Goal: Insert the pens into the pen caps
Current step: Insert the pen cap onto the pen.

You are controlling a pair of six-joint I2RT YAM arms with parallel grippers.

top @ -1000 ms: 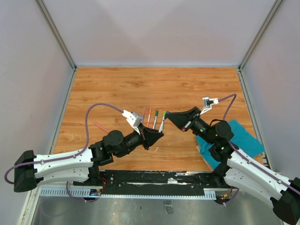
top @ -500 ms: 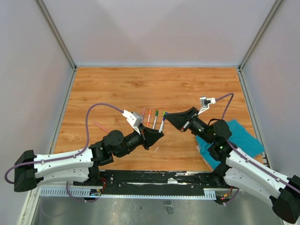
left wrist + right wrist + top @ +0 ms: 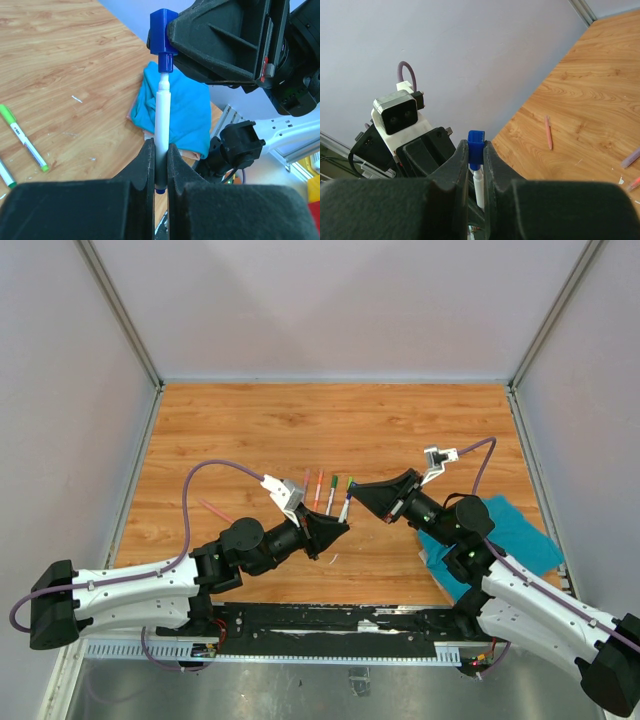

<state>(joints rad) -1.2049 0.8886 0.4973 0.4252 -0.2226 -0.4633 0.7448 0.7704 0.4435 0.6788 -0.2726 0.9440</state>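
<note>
My left gripper (image 3: pixel 160 155) is shut on the pale barrel of a dark blue pen (image 3: pixel 161 120) and holds it upright above the table. My right gripper (image 3: pixel 476 150) is shut on the dark blue pen cap (image 3: pixel 476 142). The pen's blue tip sits at the mouth of the cap (image 3: pixel 162 32), and the barrel (image 3: pixel 478 187) runs down between my left fingers. In the top view the left gripper (image 3: pixel 338 528) and right gripper (image 3: pixel 357 490) meet tip to tip over the table's middle. Several other pens (image 3: pixel 325 490) lie in a row just behind them.
A teal cloth (image 3: pixel 510 535) lies at the right, under my right arm, and also shows in the left wrist view (image 3: pixel 172 110). A pink pen (image 3: pixel 215 511) lies alone at the left and also shows in the right wrist view (image 3: pixel 548 132). Green pens (image 3: pixel 25 142) lie on the wooden table.
My right gripper has moved a little left and down with the cap, closer to my left gripper. The left arm has held still.
</note>
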